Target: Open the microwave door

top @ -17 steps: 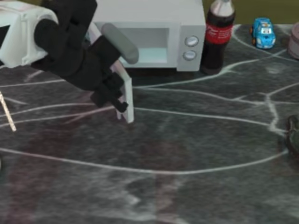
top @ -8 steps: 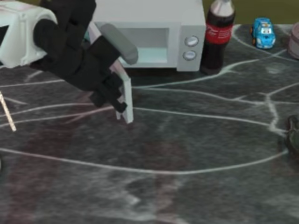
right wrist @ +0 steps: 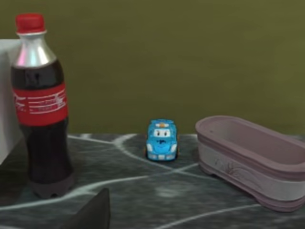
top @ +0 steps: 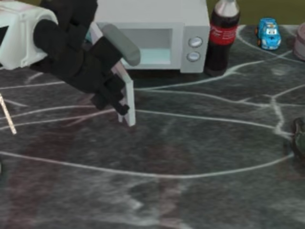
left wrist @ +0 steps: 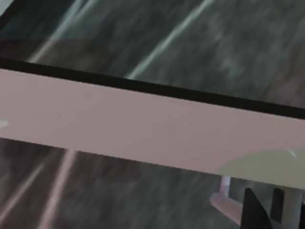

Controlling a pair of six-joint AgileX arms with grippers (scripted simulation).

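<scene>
A dark marbled table (top: 200,157) with pale veins is seen from above. At its far edge, left of centre, stands the microwave (top: 157,33) — a small pale grey-white box with two round knobs on its right front panel. Its light blue interior is exposed. The microwave door (top: 129,102) is swung wide open, hinged at the left and seen edge-on as a narrow pale strip jutting toward the near side of the table.

The left gripper (top: 119,101) is placed at the door's outer edge, its black fingers closed on the door. The left wrist view is filled by the door's pale face, crossing the picture as a broad band above the table.

Just right of the microwave stands a cola bottle (top: 221,36), upright, with a red label. Farther right are set a small blue toy car (top: 268,32) and a mauve oblong planter (right wrist: 250,160). The right gripper (top: 299,140) is parked at the table's right edge; whether its fingers are open cannot be told.
</scene>
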